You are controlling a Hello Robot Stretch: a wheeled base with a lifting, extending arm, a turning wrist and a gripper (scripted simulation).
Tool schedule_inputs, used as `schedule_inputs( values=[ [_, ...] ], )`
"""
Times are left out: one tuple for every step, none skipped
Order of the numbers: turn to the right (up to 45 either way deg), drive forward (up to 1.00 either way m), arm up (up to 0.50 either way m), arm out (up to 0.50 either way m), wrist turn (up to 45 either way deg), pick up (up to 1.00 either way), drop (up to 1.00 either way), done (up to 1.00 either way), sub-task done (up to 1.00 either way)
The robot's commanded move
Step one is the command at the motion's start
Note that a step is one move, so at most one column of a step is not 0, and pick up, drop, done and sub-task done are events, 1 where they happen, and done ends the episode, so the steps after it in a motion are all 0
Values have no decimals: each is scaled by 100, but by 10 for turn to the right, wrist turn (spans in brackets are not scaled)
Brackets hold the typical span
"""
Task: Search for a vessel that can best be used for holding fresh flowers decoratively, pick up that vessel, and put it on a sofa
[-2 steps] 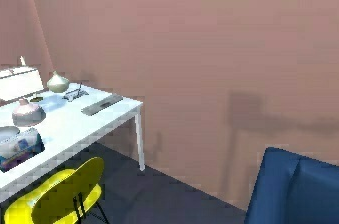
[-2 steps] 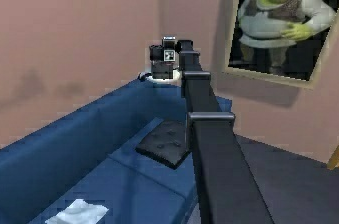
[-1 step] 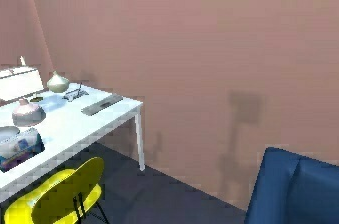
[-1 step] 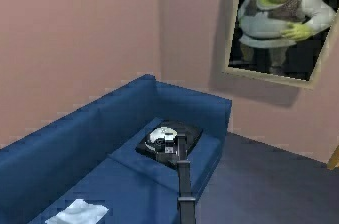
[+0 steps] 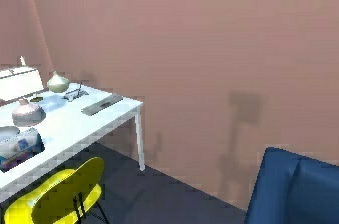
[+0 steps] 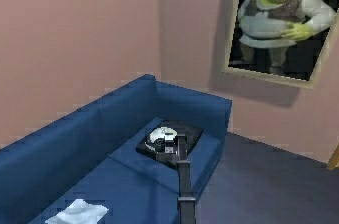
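Note:
In the arm side view a long blue sofa (image 6: 97, 140) runs along the pink wall. My arm rises from the bottom edge, and the gripper (image 6: 159, 140) is at its far end over the sofa's right seat. At the gripper there is a pale rounded thing (image 6: 160, 132), over a flat dark item (image 6: 189, 135) that lies on the seat. I cannot tell whether the gripper holds anything. In the forward view a pale round-bellied vessel (image 5: 57, 80) stands near the back of a white table (image 5: 107, 118).
The table also bears a white boxy lamp (image 5: 15, 80), a pinkish vase (image 5: 27, 112), a grey remote (image 5: 101, 104) and a box (image 5: 19, 150). A yellow chair (image 5: 57, 200) stands before it. A sofa corner (image 5: 307, 190) shows bottom right. White cloth (image 6: 77, 212) lies on the sofa; a framed picture (image 6: 277, 40) hangs above.

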Motion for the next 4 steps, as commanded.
schedule_inputs(
  values=[
    [0, 0, 0, 0, 0, 0, 100, 0, 0],
    [0, 0, 10, 0, 0, 0, 0, 0, 0],
    [0, 0, 0, -8, 0, 0, 0, 0, 0],
    [0, 0, 0, 0, 0, 0, 0, 100, 0]
  ],
)
